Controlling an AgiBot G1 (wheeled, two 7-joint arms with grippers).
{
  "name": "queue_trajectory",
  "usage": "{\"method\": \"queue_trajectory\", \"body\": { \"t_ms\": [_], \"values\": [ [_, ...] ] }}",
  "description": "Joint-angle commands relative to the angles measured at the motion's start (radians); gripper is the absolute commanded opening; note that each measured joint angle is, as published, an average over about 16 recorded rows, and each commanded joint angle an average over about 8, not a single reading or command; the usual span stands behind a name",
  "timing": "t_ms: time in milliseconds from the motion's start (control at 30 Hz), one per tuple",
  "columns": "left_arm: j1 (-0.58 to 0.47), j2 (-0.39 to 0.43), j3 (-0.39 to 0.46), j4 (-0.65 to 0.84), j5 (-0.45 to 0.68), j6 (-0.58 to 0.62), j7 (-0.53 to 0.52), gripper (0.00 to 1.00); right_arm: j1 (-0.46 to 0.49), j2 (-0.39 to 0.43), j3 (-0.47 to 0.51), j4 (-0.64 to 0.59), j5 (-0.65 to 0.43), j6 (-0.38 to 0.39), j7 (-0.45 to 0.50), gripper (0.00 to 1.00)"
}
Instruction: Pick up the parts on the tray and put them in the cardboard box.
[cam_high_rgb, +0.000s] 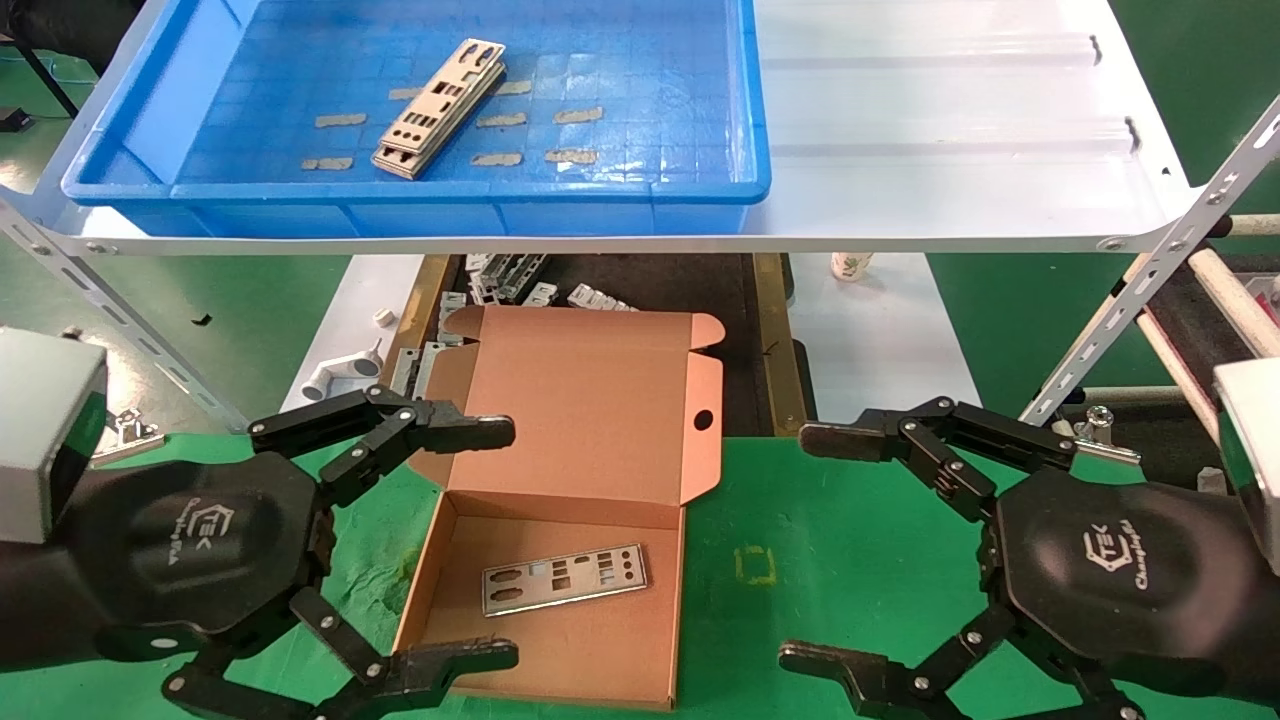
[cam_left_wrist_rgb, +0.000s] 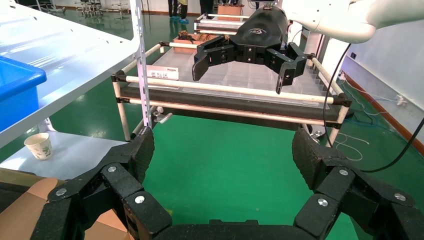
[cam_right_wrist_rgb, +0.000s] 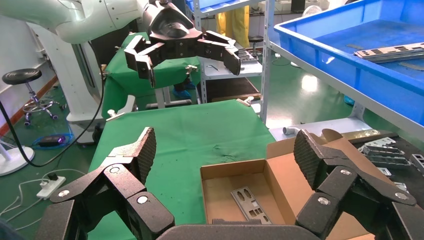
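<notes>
Blue tray (cam_high_rgb: 200, 190) up on the white shelf board (cam_high_rgb: 950, 120), small stack of punched silver plates (cam_high_rgb: 440, 108) lying on its floor, untouched. Cardboard box (cam_high_rgb: 590, 400) open on the green mat below, lid up, one plate (cam_high_rgb: 565, 578) flat inside: roughly one done, stack left. Left gripper (cam_high_rgb: 440, 545) beside the box, fingers spread, empty. Right gripper (cam_high_rgb: 850, 550) low over the mat, fingers spread, empty.
</notes>
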Motion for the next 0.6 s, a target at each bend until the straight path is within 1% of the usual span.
{"method": "queue_trajectory", "body": {
  "t_ms": [33, 500, 533, 567, 600],
  "values": [
    [0.0, 0.0, 0.0, 0.0, 0.0, 0.0, 0.0, 1.0, 0.0, 0.0, 0.0, 0.0, 0.0, 0.0, 0.0, 1.0],
    [0.0, 0.0, 0.0, 0.0, 0.0, 0.0, 0.0, 1.0, 0.0, 0.0, 0.0, 0.0, 0.0, 0.0, 0.0, 1.0],
    [0.0, 0.0, 0.0, 0.0, 0.0, 0.0, 0.0, 1.0, 0.0, 0.0, 0.0, 0.0, 0.0, 0.0, 0.0, 0.99],
    [0.0, 0.0, 0.0, 0.0, 0.0, 0.0, 0.0, 1.0, 0.0, 0.0, 0.0, 0.0, 0.0, 0.0, 0.0, 0.92],
    [0.0, 0.0, 0.0, 0.0, 0.0, 0.0, 0.0, 1.0, 0.0, 0.0, 0.0, 0.0, 0.0, 0.0, 0.0, 0.83]
  ]
}}
